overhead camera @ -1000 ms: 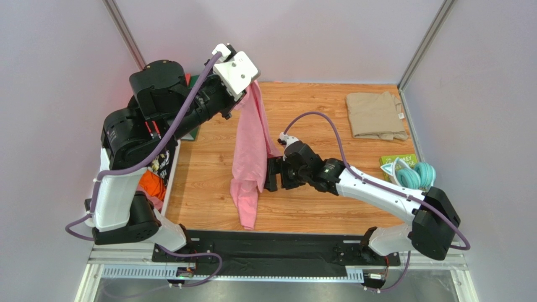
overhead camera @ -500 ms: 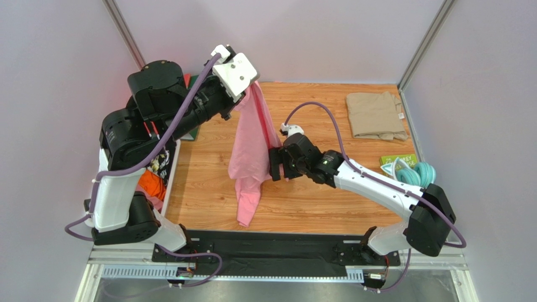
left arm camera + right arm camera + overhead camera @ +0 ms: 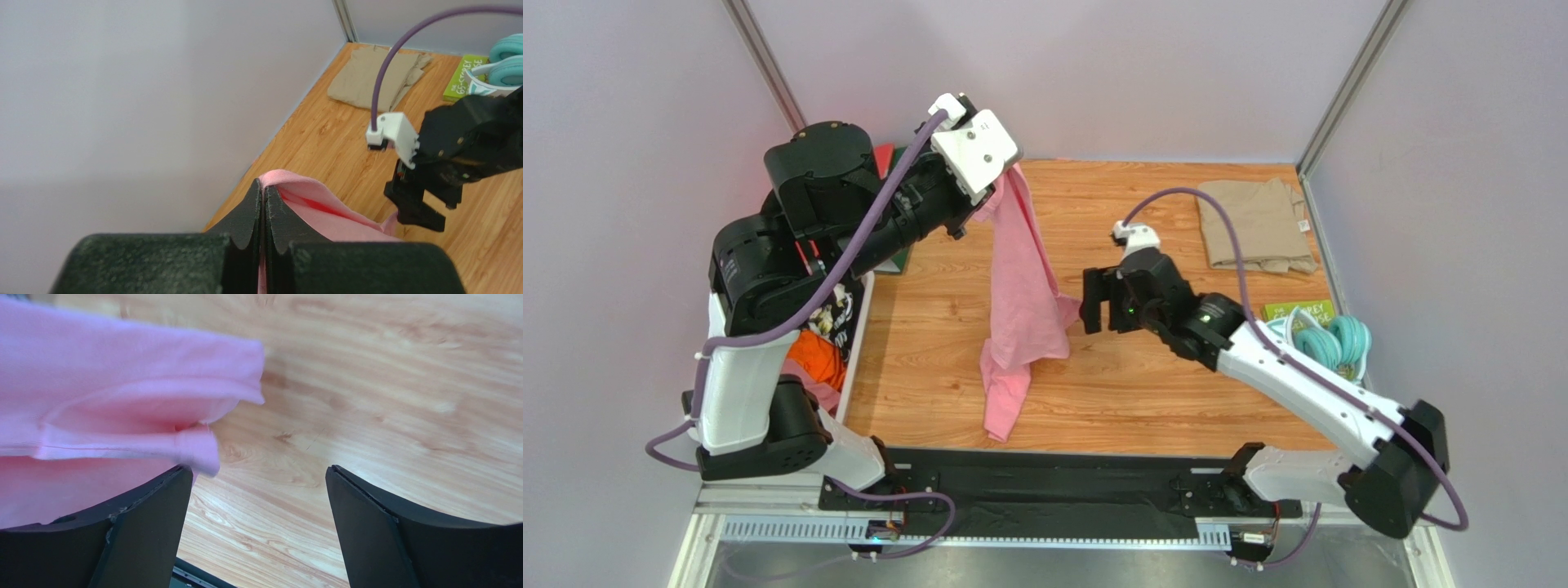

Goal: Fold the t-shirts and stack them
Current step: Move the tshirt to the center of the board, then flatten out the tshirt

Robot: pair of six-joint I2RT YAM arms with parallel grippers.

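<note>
The light pink t-shirt (image 3: 1022,306) hangs from my left gripper (image 3: 1004,178), which is raised high over the back left of the table and shut on the shirt's top edge (image 3: 288,184). The shirt's lower end trails on the wood near the front. My right gripper (image 3: 1090,301) is open and empty, just right of the hanging cloth; in the right wrist view the pink shirt (image 3: 110,392) lies beyond its left finger (image 3: 135,533) and reaches past the tip toward the gap. The khaki-beige t-shirt (image 3: 1255,224) lies folded at the back right, also seen in the left wrist view (image 3: 374,76).
Teal headphones (image 3: 1333,339) and a green booklet (image 3: 1290,312) sit at the right edge. A bin of clothes (image 3: 824,343) stands left of the table. A black strip (image 3: 1063,484) runs along the near edge. Walls close in the back and sides.
My right gripper has pulled back to the right, away from the pink shirt, and stands open. The shirt's hanging cloth has swung slightly. The left gripper holds its place.
</note>
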